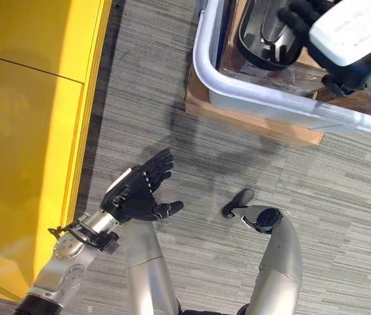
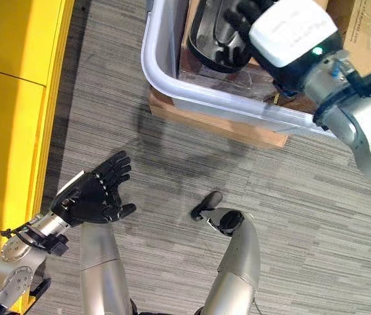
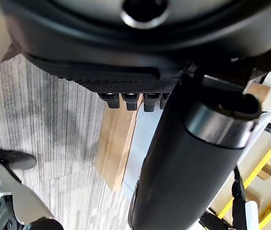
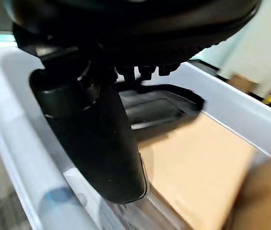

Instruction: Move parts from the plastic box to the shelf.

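A black moulded part lies inside the pale plastic box at the top right, on top of brown cardboard. My right hand reaches into the box. Its fingers lie over the part's near rim, and its thumb stands straight and apart from the part. My left hand hovers over the carpet at the lower left, palm facing inward, fingers spread, holding nothing. The yellow shelf runs along the left side.
The plastic box rests on a wooden base on grey carpet. A cardboard box stands inside it at the far right. Open carpet lies between the shelf and the box.
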